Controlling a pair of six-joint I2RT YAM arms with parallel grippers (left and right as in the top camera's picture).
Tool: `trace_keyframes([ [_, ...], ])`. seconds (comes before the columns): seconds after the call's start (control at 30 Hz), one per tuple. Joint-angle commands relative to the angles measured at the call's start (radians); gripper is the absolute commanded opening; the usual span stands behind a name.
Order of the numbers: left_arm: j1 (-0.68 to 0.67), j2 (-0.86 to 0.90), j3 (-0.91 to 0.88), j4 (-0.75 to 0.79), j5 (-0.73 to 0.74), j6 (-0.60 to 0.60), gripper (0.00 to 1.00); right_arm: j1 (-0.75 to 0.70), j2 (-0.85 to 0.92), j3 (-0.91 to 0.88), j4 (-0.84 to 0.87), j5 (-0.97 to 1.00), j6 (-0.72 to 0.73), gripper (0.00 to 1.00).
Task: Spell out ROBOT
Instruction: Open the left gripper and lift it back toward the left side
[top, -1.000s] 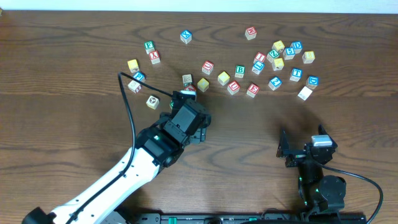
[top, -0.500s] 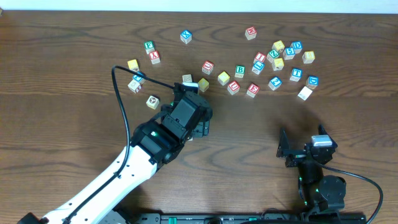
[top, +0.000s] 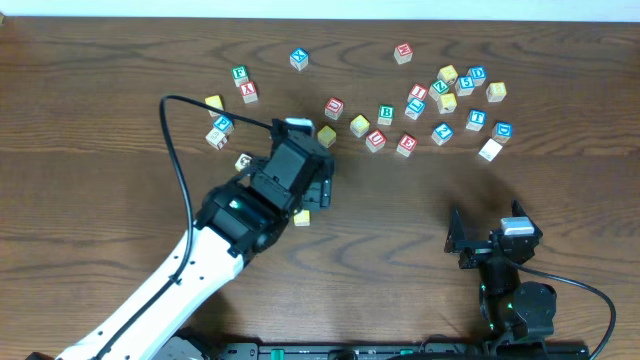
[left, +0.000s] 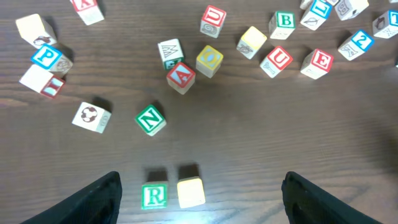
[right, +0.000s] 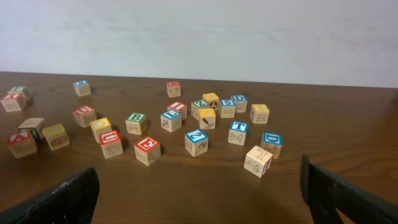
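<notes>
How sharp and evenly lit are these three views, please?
Overhead: evenly lit and sharp, soft shadows beside the cubes. Left wrist: the R cube reads crisply, but the left fingers are dark and blurred. Right wrist: the right fingers are soft silhouettes; the wall is pale, no glare.

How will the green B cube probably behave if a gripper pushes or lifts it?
The green B cube looks like solid wood, so it is probably stiff and light. Its flat faces suggest it would slide on the table, not roll. The red U cube sits near it, so a push may nudge that too.
</notes>
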Motion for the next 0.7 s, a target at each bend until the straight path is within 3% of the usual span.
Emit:
trace_keyframes([
  [0.0, 0.033, -0.009, 0.04, -0.021, 0.034, 0.039, 0.81, -0.006, -0.002, -0.001, -0.004, -0.005, -0.011, 0.99],
  [0.67, 0.074, -0.01, 0.042, -0.043, 0.03, 0.088, 0.81, -0.006, -0.002, -0.001, -0.004, -0.005, -0.011, 0.99],
])
